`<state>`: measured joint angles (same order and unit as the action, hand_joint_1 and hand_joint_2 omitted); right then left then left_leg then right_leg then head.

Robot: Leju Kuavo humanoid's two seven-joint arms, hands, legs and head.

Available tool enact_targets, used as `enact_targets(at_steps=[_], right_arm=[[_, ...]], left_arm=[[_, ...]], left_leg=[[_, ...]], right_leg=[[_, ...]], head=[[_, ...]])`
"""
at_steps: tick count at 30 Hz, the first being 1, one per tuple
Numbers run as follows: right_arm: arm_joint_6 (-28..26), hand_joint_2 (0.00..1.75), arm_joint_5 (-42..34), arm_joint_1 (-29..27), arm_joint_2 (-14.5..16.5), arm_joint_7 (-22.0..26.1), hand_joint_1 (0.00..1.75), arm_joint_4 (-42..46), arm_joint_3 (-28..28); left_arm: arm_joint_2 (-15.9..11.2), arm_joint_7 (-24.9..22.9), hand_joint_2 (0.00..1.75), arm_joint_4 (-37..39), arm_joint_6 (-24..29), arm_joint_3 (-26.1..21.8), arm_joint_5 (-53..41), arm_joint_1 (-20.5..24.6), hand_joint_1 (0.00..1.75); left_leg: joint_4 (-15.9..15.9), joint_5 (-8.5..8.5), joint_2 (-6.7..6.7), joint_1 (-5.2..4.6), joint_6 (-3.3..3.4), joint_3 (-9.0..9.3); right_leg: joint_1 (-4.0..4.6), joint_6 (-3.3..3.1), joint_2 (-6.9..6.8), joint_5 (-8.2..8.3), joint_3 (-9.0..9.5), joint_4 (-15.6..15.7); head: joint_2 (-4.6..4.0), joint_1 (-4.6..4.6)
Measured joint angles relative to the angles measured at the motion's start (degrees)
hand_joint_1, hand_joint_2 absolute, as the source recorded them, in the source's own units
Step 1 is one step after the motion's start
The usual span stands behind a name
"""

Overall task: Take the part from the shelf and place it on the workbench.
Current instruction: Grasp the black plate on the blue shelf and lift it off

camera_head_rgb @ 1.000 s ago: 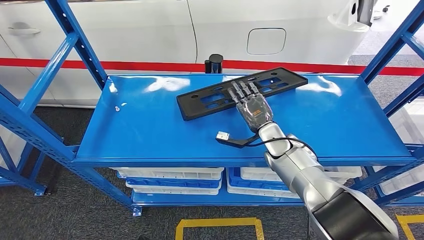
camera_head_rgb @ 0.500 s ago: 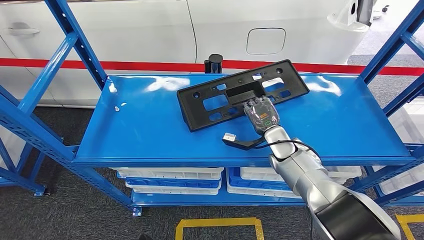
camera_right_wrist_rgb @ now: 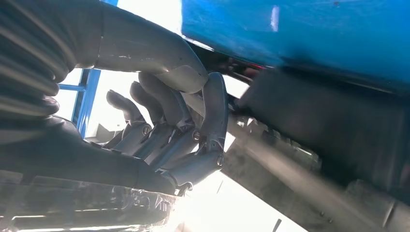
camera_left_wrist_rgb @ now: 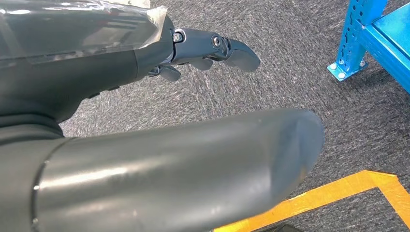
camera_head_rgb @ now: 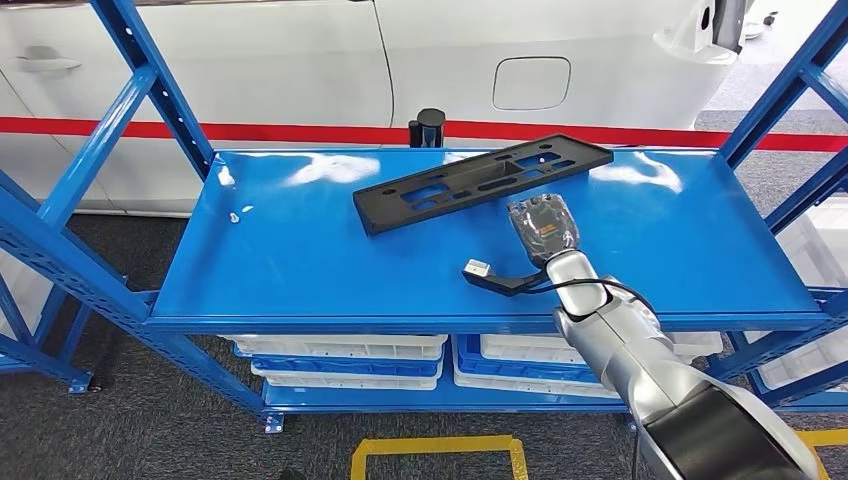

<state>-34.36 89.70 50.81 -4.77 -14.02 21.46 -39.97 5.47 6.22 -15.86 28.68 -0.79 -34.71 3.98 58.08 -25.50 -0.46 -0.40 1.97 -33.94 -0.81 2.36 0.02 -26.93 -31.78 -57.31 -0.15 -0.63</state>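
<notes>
Black part (camera_head_rgb: 483, 183), a long flat slotted plate, is lying on the blue shelf (camera_head_rgb: 300, 260), toward the back edge, running diagonally with its far end pointing to the back-right corner of the shelf. One long edge is looking slightly raised off the shelf surface, hard to be sure.

Right hand (camera_head_rgb: 543, 226) is sitting over the shelf just in front of the part's middle, wrist coming in from the shelf's front edge. From the head view the back of the hand is facing up and the fingers are hidden. In the right wrist view the right hand fingers (camera_right_wrist_rgb: 164, 121) are curling in together with the thumb folded across them, close to a dark blurred shape that is probably the part; whether they are touching or holding it, cannot tell. A wrist camera on a black bracket is fixed to the wrist, held above the shelf nearer the front edge.

Left hand (camera_left_wrist_rgb: 203, 48) is hanging low, off the shelf, over grey carpet (camera_left_wrist_rgb: 290, 63), fingers loosely bent and apart, holding nothing. Yellow floor tape (camera_left_wrist_rgb: 338, 191) is running across the carpet near it; a blue shelf foot (camera_left_wrist_rgb: 349, 58) is standing beyond.

White car body (camera_head_rgb: 450, 60) with a red stripe is standing behind the shelf. White and blue bins (camera_head_rgb: 345, 355) are sitting on the level under the shelf top.
</notes>
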Motion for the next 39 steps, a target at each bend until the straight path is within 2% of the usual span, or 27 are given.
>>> enact_targets(at_steps=[8, 12, 23, 24, 27, 28, 32, 34, 37, 39], right_arm=[[-0.03, 1.75, 0.00, 0.00, -0.29, -0.21, 1.65, 0.00, -0.02], [-3.95, 1.75, 0.07, -0.48, -0.61, -0.33, 1.69, 0.70, -1.23], [-5.42, 1.75, 0.22, -5.06, -3.50, -1.82, 1.66, 17.13, -4.06], [-5.42, 1.75, 0.22, -5.22, -3.65, -1.84, 1.51, 17.81, -4.18], [-5.42, 1.75, 0.20, -5.75, -4.03, -1.82, 0.27, 19.55, -4.39], [-5.42, 1.75, 0.19, -6.19, -4.21, -1.66, 0.00, 20.57, -4.29], [-5.44, 1.75, -1.44, -10.56, -4.68, 1.51, 0.00, 29.07, -1.57], [-5.44, 1.75, -4.42, -14.56, -4.09, 5.65, 0.00, 35.57, 1.94], [-5.47, 1.75, -12.82, -21.29, -1.86, 13.99, 0.00, 46.45, 9.21], [-5.46, 0.87, -19.27, -25.00, -0.67, 17.78, 0.00, 53.03, 13.53]], left_arm=[[0.02, -0.28, 0.00, -0.20, 0.09, 0.00, -0.57, -0.01, 0.00], [0.02, -0.48, 0.00, -0.88, 0.15, -0.01, -2.01, -0.06, 0.00], [0.04, -0.40, 0.00, -1.74, 0.16, -1.38, -3.54, -0.28, 0.00], [0.04, -0.40, 0.00, -1.81, 0.16, -1.45, -3.54, -0.29, 0.00], [0.04, -0.35, 0.00, -1.90, 0.17, -1.58, -3.55, -0.33, 0.00], [0.04, -0.27, 0.00, -1.93, 0.19, -1.67, -3.56, -0.37, 0.00], [0.11, 0.82, 0.00, -2.34, 0.64, -3.17, -2.92, -0.90, 0.00], [0.20, 1.82, 0.00, -2.53, 0.56, -4.64, -2.02, -1.38, 0.00], [0.42, 3.55, 0.00, -2.57, 0.02, -7.52, -0.70, -2.36, 0.00], [0.57, 4.85, 0.00, -2.56, -0.16, -9.50, -0.24, -2.97, 0.00]], left_leg=[[0.00, 0.00, 0.00, 0.00, 0.00, 0.01], [0.00, 0.00, -0.01, 0.00, 0.00, 0.01], [0.00, 0.00, -0.03, 0.01, 0.00, -0.08], [0.00, 0.00, -0.04, 0.01, 0.00, -0.09], [0.00, 0.00, -0.03, 0.00, 0.00, -0.09], [0.00, 0.00, -0.03, 0.00, 0.00, -0.09], [0.00, -0.01, -0.05, 0.00, -0.01, -0.10], [0.00, -0.04, -0.08, 0.01, -0.03, -0.12], [-0.01, -0.09, -0.09, 0.04, -0.08, -0.15], [-0.01, -0.10, -0.13, 0.05, -0.08, -0.17]], right_leg=[[0.00, 0.00, 0.00, 0.00, 0.02, 0.00], [0.00, 0.00, 0.00, 0.00, 0.04, 0.00], [0.01, 0.00, 0.00, 0.00, -0.04, -0.01], [0.01, 0.00, -0.01, -0.01, -0.04, -0.01], [0.00, 0.00, -0.01, 0.00, -0.04, -0.01], [0.00, 0.00, -0.01, 0.00, -0.04, -0.01], [0.01, -0.01, -0.01, -0.01, -0.04, 0.00], [0.02, -0.01, -0.03, -0.03, -0.05, 0.00], [0.05, 0.02, -0.03, -0.09, -0.10, 0.00], [0.06, 0.07, -0.04, -0.15, -0.11, 0.00]], head=[[0.00, -0.01], [0.00, 0.00], [0.00, -0.01], [0.00, -0.01], [0.00, -0.01], [0.00, 0.00], [0.00, 0.00], [0.00, -0.01], [0.00, -0.02], [0.00, -0.02]])
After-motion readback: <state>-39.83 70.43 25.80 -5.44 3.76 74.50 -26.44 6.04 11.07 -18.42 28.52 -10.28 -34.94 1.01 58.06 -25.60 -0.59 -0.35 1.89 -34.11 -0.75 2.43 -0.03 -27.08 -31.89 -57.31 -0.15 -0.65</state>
